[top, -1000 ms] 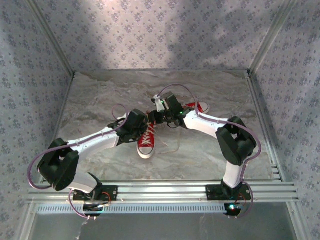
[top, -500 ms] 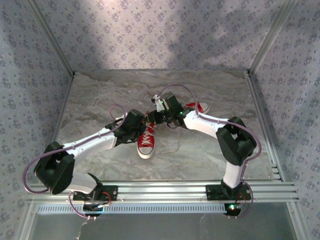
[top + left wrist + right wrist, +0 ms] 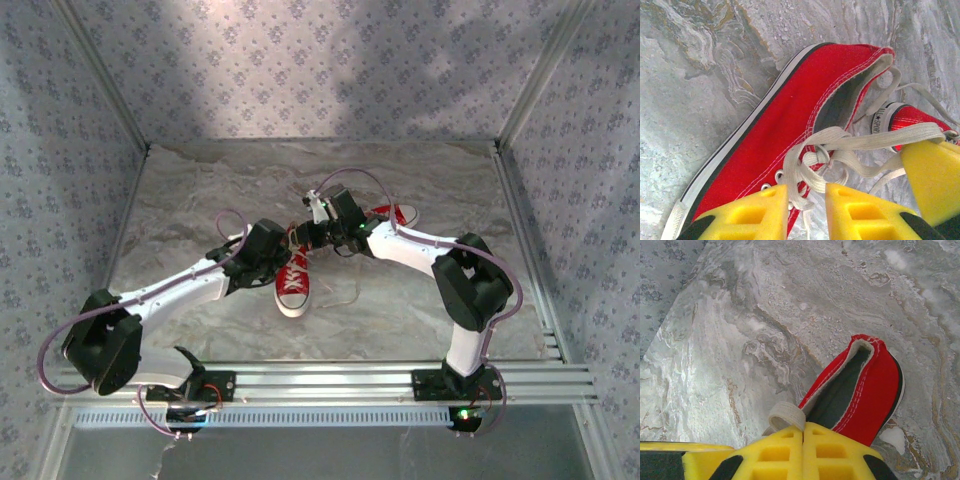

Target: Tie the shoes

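A red shoe [image 3: 292, 284] lies mid-table with its white toe cap toward the arms. The second shoe [image 3: 401, 213] peeks out behind the right arm. Both grippers meet over the near shoe's laces. In the left wrist view the left gripper [image 3: 806, 201] is open over the red shoe [image 3: 785, 115], and a white lace loop [image 3: 795, 172] hangs loose between its yellow fingers, just below a knot [image 3: 816, 157]. The right gripper [image 3: 802, 432] is shut on a lace loop [image 3: 786, 416] beside the shoe's heel opening [image 3: 842, 390]. It holds that lace [image 3: 910, 134] slack.
The marble-patterned table [image 3: 200, 190] is walled by patterned fabric at the back and sides. Aluminium rails [image 3: 330, 380] run along the near edge at the arm bases. A loose lace end [image 3: 350, 290] trails on the table right of the near shoe.
The left gripper's jaws have parted, leaving the lace loop loose between them. The left arm's elbow swung out to the left. The right arm kept still, holding its lace.
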`<state>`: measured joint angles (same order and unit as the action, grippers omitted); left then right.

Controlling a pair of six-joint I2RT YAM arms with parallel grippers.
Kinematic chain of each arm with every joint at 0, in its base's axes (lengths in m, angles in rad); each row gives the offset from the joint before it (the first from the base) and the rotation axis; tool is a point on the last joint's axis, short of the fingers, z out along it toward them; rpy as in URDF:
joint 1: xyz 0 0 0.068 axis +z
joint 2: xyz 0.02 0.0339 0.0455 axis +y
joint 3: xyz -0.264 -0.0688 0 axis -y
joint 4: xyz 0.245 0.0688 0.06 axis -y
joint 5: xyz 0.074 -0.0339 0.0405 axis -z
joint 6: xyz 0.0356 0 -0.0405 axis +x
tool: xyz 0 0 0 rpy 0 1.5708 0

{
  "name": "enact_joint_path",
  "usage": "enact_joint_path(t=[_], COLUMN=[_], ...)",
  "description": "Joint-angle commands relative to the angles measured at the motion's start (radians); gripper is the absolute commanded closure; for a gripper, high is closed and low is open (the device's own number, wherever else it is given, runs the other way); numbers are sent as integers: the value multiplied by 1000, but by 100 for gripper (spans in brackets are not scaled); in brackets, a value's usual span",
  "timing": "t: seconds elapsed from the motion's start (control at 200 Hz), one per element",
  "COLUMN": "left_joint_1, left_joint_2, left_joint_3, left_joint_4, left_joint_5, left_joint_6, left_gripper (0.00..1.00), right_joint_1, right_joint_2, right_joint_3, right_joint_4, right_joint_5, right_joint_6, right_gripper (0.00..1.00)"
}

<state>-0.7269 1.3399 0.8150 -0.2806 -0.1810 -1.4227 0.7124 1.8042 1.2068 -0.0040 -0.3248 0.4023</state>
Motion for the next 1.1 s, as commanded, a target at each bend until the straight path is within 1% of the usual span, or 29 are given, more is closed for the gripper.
enact_joint_path(t=[0.0, 0.085, 0.3, 0.445, 0.555, 0.814, 1.099], left_joint_1=[-1, -2, -2, -1, 0, 8, 5], left_joint_2=[-18, -10, 20, 33, 42, 65, 42], left_joint_3=[2, -3, -4, -2, -1, 1, -7], left_joint_4=[18, 50, 84, 87, 86, 92, 71], left_joint_5=[-8, 7, 33, 36, 39, 46, 39], left_joint_6=[1, -8, -21, -23, -25, -28, -33], left_gripper=[76, 76, 72, 71, 68, 68, 64], right_joint_1=[6, 6, 6, 6, 5, 5, 4], right_joint_2=[-22, -22, -22, -22, -22, -20, -14], right_joint_3=[-6, -6, -6, -6, -6, -6, -6], right_joint_4=[-4, -4, -4, -4, -6, -9, -9], right_joint_5=[13, 13, 14, 13, 14, 12, 12], right_joint_6=[-9, -10, -11, -10, -12, -13, -15], right_gripper=[100, 100, 100, 100, 100, 100, 100])
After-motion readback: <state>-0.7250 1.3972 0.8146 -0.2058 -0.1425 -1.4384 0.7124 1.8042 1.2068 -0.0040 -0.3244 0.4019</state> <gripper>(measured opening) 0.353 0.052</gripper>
